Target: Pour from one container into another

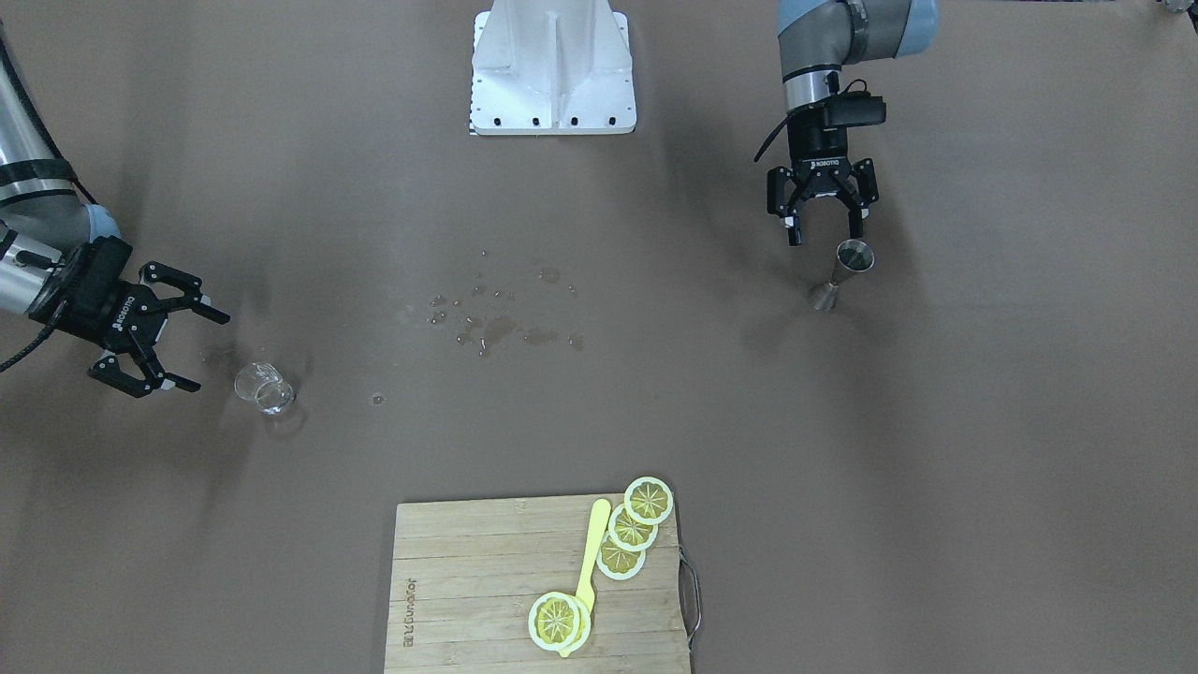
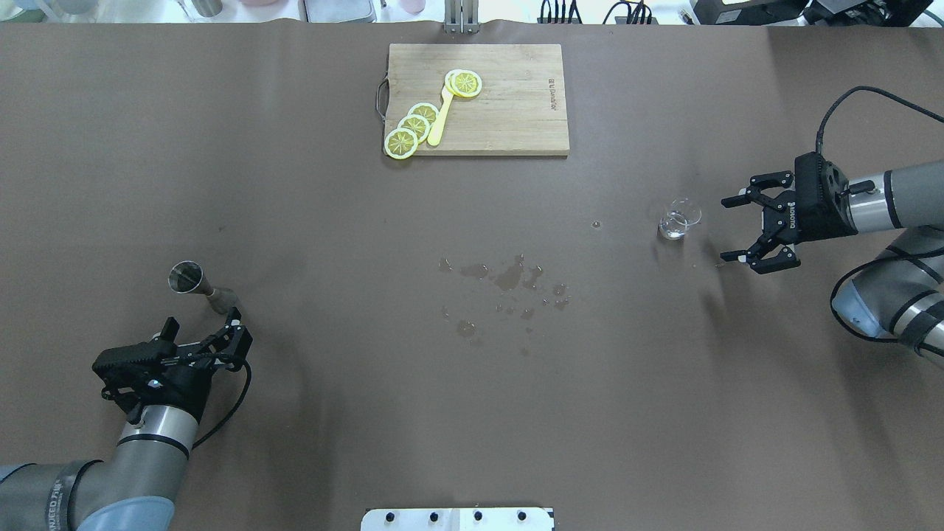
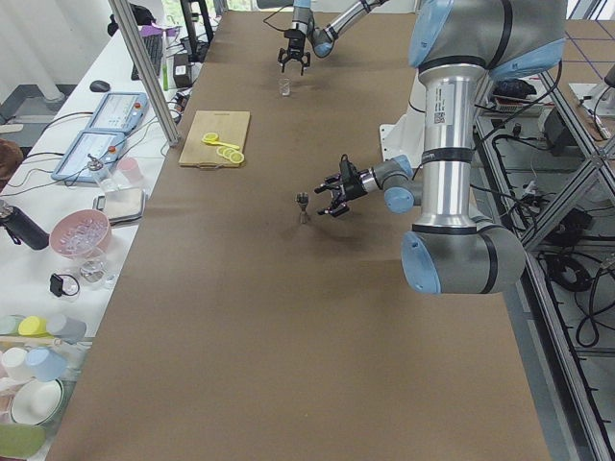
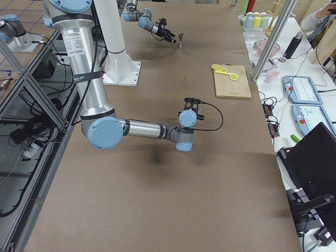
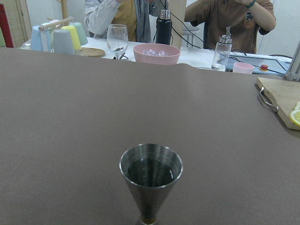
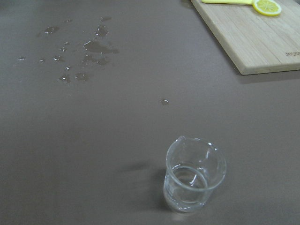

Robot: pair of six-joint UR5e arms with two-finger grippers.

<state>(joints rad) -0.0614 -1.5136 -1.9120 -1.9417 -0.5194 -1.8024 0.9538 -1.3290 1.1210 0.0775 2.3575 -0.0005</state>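
Start at your right gripper: its jaws stand wide apart and hold nothing, lying low and slanting down over the worktop with the fingertips aimed at the worktop's middle. Straight ahead of that opening, near but clear of both fingers, stands the small clear glass cup. It is upright, so its long axis is vertical, and it has a little pouring lip on the rim (the right wrist view puts it low and a bit right of centre, and I cannot tell whether any liquid sits in the bottom). As I judge it, the coming move is a plain forward reach until the fingers stand either side of the cup, and this arm is by far the nearer one. Beyond the cup a lone droplet lies on the worktop, then a scatter of wet patches around the middle. Well apart from all that, on the robot's left side, the steel jigger stands upright on its narrow-waisted base. Your left gripper sits just beside it, also spread open and empty, not gripping the jigger. Farthest off, the bamboo cutting board carries lemon slices.
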